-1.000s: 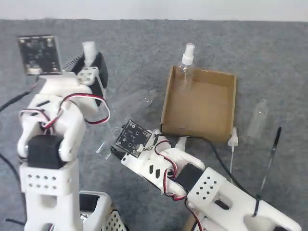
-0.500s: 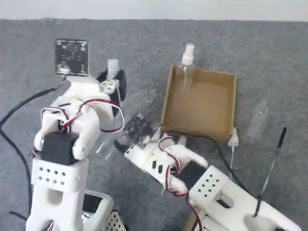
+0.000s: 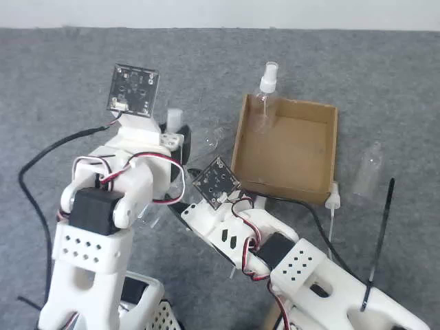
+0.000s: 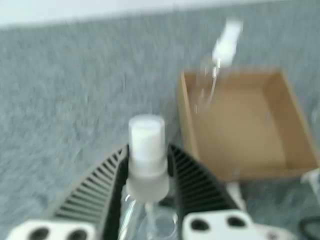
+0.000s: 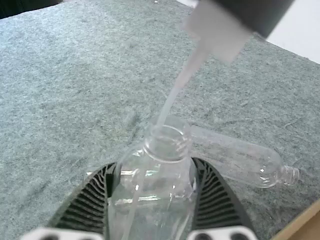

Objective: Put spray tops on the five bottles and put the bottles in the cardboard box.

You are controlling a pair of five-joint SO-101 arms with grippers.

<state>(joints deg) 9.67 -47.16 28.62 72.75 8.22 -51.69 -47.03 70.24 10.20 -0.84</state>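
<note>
Grip status: left fingers (image 4: 95, 190) clamp a spray top (image 4: 146, 145); right fingers (image 5: 215, 205) clamp an open bottle (image 5: 162, 170), upright, with the top's dip tube (image 5: 173, 95) entering its neck. From above, both arms hide most of that bottle. Cardboard box (image 3: 285, 148) lies at its 2 o'clock; a capped bottle (image 3: 266, 96) stands at the box's 11 o'clock corner.

High overhead, wrists close; left shares cardboard box (image 3: 295, 155).

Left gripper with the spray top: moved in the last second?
Yes. In the high view the left gripper, shut on the spray top, has shifted toward the cardboard box.
</note>
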